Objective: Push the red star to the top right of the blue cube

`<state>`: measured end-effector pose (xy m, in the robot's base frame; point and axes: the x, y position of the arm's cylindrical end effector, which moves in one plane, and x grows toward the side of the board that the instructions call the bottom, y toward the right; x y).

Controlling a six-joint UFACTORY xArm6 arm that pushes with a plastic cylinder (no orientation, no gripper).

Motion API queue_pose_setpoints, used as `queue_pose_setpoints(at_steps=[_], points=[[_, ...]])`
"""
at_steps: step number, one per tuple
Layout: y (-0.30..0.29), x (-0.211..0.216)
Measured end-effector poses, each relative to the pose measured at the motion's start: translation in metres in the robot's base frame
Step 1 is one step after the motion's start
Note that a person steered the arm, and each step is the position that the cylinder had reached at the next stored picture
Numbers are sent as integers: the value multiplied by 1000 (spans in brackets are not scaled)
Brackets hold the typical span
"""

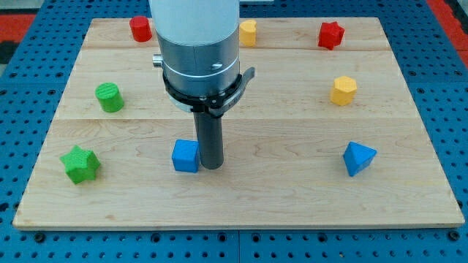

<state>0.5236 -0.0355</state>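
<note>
The red star (pixel 330 34) lies near the view's top right on the wooden board (pixel 241 197). The blue cube (pixel 186 155) sits low and left of centre. My tip (pixel 211 166) stands right beside the blue cube's right side, touching or nearly touching it. The red star is far from my tip, up and to the right.
A red cylinder (pixel 140 28) and a yellow block (pixel 248 33) lie along the top, the latter partly behind the arm. A yellow hexagon (pixel 343 90) is at the right, a blue triangular block (pixel 358 158) at lower right, a green cylinder (pixel 110 97) and a green star (pixel 80 164) at the left.
</note>
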Motion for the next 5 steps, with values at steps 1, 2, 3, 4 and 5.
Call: queue_pose_setpoints(at_steps=[1,2,3,4,5], points=[[0,0],[4,0],[4,0],[2,-3],[5,-4]])
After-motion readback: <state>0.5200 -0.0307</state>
